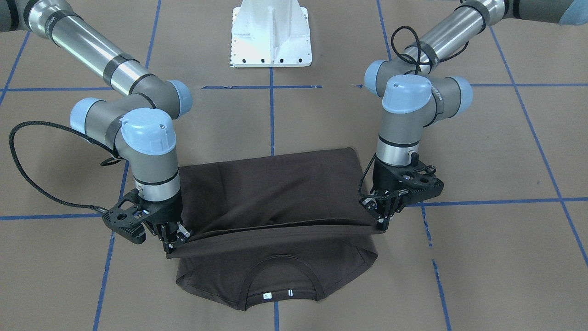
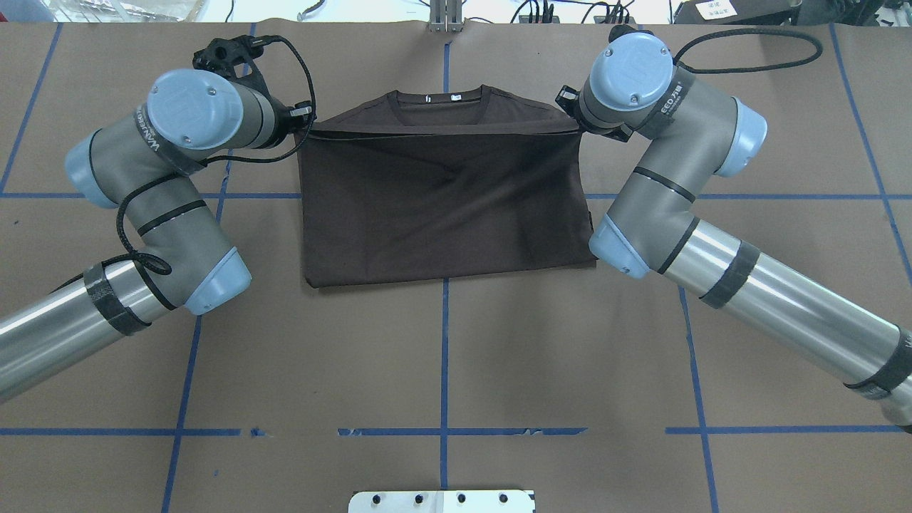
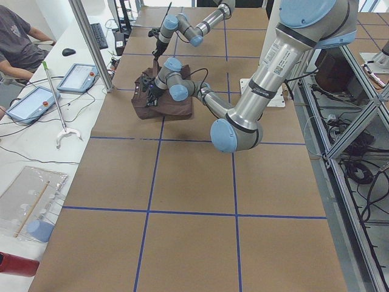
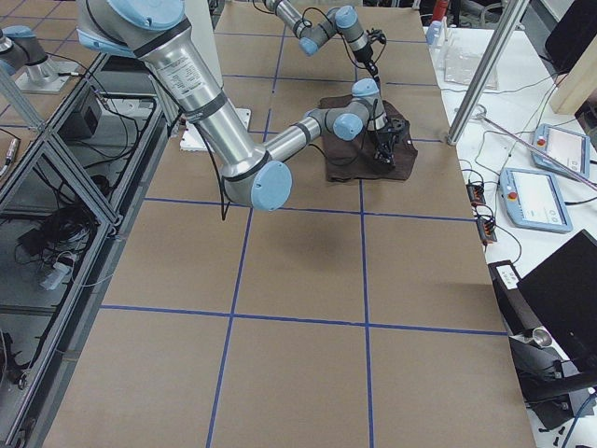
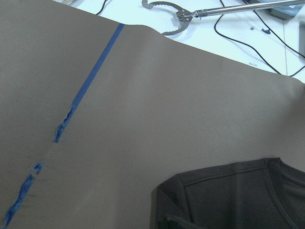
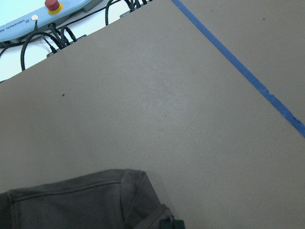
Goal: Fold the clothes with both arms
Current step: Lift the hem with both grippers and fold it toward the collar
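A dark brown T-shirt point(image 1: 275, 193) lies folded on the brown table, its collar point(image 1: 280, 276) and white neck tag on the side away from the robot. Its doubled-over edge is held up and taut between the two grippers, just short of the collar point(image 2: 442, 100). My left gripper point(image 1: 382, 224) is shut on that edge's corner at the shirt's left side point(image 2: 308, 127). My right gripper point(image 1: 172, 246) is shut on the opposite corner point(image 2: 574, 120). Each wrist view shows only a shoulder part of the shirt point(image 5: 228, 195) point(image 6: 81, 202) below bare table.
The white base bracket point(image 1: 271, 37) stands at the robot's side of the table. Blue tape lines point(image 2: 444, 356) cross the brown surface. A side bench holds teach pendants point(image 3: 82, 76) and a grabber tool point(image 3: 61, 128), with a person point(image 3: 18, 39) seated there.
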Available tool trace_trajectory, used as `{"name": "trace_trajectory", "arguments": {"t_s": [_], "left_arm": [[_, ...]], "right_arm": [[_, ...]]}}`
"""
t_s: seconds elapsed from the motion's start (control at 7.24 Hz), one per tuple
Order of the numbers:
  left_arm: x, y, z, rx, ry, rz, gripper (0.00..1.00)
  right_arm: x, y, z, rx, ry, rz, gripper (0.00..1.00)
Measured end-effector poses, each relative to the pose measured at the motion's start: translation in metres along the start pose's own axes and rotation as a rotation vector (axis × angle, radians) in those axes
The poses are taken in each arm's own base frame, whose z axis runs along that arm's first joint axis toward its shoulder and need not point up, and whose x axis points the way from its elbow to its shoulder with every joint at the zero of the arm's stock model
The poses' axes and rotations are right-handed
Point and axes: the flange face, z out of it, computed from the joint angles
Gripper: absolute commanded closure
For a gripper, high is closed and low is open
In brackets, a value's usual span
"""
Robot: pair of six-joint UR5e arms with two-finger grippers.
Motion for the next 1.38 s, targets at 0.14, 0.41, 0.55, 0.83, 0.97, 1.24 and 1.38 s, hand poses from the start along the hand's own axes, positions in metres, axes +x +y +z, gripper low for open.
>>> {"name": "trace_trajectory", "arguments": {"t_s": [0.14,0.41,0.55,0.83,0.97,1.24,1.38], "left_arm": [[0.003,-0.001,0.019,0.003,0.006,0.001,0.96],[0.0,-0.002,0.036,0.008,0.007,0.007,0.85],[-0.001,-0.004,0.037,0.01,0.009,0.006,0.78],[0.0,-0.007,0.034,0.016,0.035,0.002,0.63],[-0.002,-0.007,0.034,0.017,0.041,0.002,0.63],[-0.011,-0.007,0.031,0.024,0.092,-0.001,0.63],[-0.019,-0.006,0.028,0.028,0.126,-0.002,0.63]], "right_arm": [[-0.001,0.001,0.01,0.0,0.006,-0.001,1.0],[-0.011,0.002,0.02,0.001,0.017,-0.004,0.77],[-0.015,0.002,0.019,0.003,0.014,-0.004,0.62],[-0.024,0.002,0.006,0.0,-0.016,0.001,0.39],[-0.026,0.002,-0.003,-0.007,-0.042,0.003,0.38],[-0.007,0.009,-0.02,-0.053,-0.115,0.002,0.28],[0.021,0.026,-0.03,-0.111,-0.144,-0.006,0.27]]}}
